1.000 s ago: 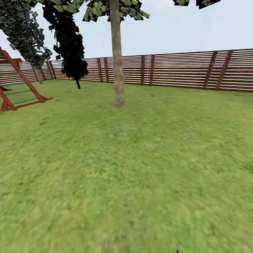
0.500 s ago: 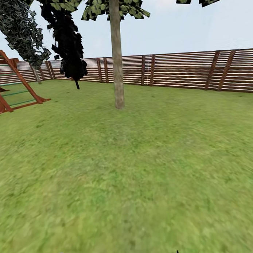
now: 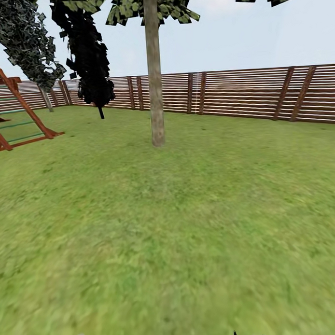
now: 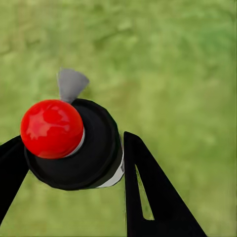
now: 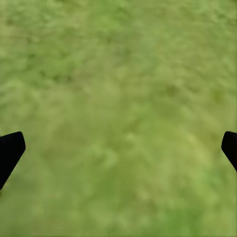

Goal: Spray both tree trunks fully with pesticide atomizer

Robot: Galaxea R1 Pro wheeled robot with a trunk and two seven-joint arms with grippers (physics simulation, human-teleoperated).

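Left claw (image 4: 69,168) clamped closed; right claw (image 5: 118,148) spread wide.

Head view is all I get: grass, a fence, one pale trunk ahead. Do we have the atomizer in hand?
Observer: Yes. In the left wrist view the pesticide atomizer sits between the jaws of the left gripper, red nozzle top toward the camera.
Operator: And the right side, carrying anything?
Observer: No. The right gripper has its jaws spread wide, with nothing between them but grass.
Operator: Anything under the bottle I should mind?
Observer: Only lawn behind it in the left wrist view; no slab or other object there.
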